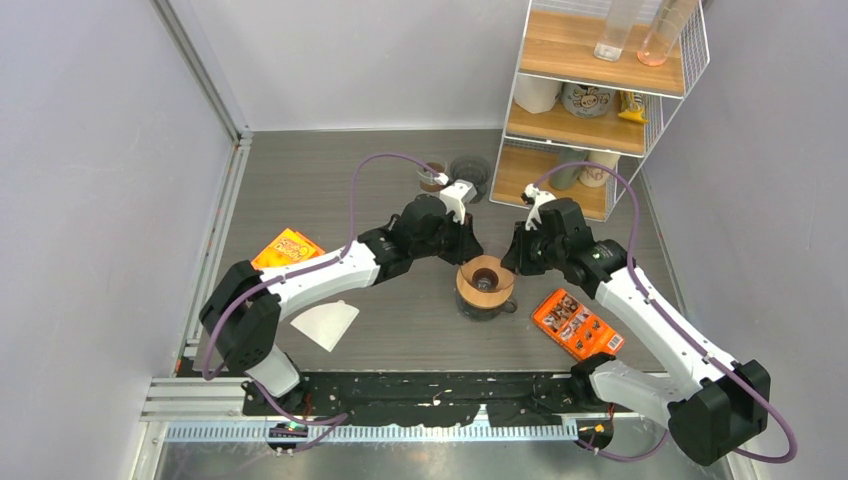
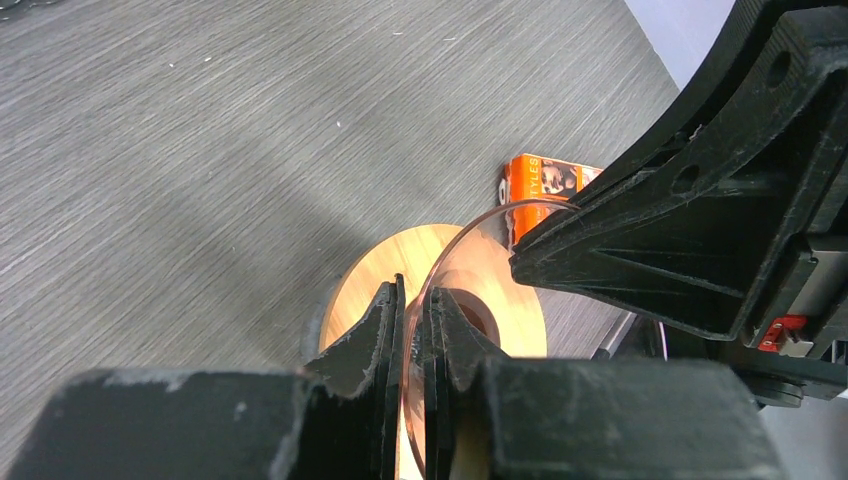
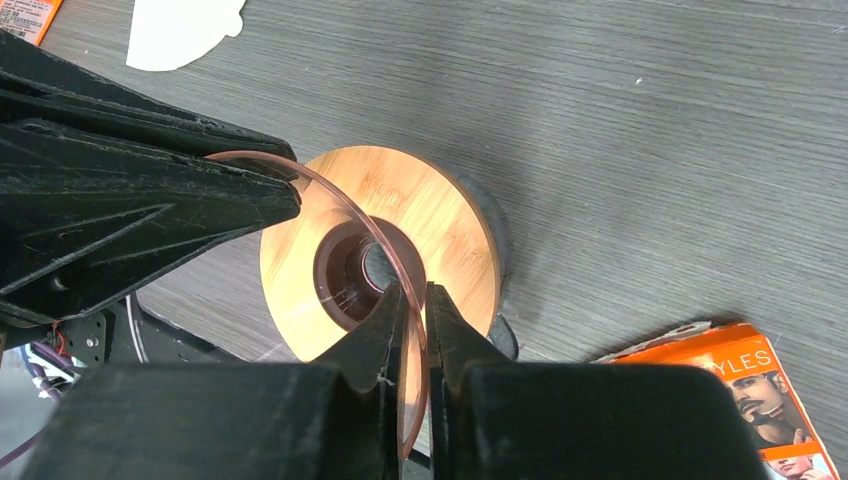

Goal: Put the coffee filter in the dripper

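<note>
Nearest to you, the white coffee filter (image 1: 325, 322) lies flat on the table (image 1: 410, 325), by the left arm's base. Nothing holds it. It is well apart from the dripper, so the main job is not done yet. An orange packet (image 1: 577, 322) lies on the right side. Further out, in the middle, the clear dripper (image 1: 487, 281) sits on a glass pot (image 1: 487, 306). Your left gripper (image 2: 412, 300) pinches its thin rim on one side. Your right gripper (image 3: 415, 297) pinches the other side. The dripper looks empty inside. I think one gripper must let go, fetch the filter and drop it in. Far back stands the wire shelf (image 1: 600, 100).
</note>
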You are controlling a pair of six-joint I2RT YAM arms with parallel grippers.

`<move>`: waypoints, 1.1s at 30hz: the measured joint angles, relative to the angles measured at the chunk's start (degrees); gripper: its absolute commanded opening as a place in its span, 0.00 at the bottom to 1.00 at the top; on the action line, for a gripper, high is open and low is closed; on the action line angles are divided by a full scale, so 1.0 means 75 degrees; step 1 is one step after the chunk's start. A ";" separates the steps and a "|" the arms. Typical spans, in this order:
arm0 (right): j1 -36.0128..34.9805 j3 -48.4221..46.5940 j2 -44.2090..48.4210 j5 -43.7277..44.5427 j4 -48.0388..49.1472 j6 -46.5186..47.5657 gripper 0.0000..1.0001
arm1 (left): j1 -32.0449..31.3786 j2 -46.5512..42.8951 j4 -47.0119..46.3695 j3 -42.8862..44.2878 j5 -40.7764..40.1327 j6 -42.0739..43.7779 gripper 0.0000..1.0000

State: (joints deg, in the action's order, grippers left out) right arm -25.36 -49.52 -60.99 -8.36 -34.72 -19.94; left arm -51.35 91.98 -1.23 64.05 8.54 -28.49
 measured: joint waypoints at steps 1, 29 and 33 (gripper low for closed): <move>0.0000 -0.0003 0.0000 -0.0012 0.0003 0.0029 0.13 | 0.0000 0.0003 0.0032 0.0020 0.0003 0.0000 0.00; -0.0058 -0.0192 -0.0271 -0.0192 -0.0166 0.0414 0.33 | -0.0122 0.0029 0.0982 0.0417 -0.0070 0.0087 0.29; -0.0058 -0.0277 -0.0271 -0.0213 -0.0184 0.0431 0.39 | -0.0146 0.0029 0.1061 0.0417 -0.0052 0.0093 0.33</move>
State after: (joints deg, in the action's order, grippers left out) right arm -25.80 -51.59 -63.02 -9.96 -36.10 -16.71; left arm -52.45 92.20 6.72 67.18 8.14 -27.79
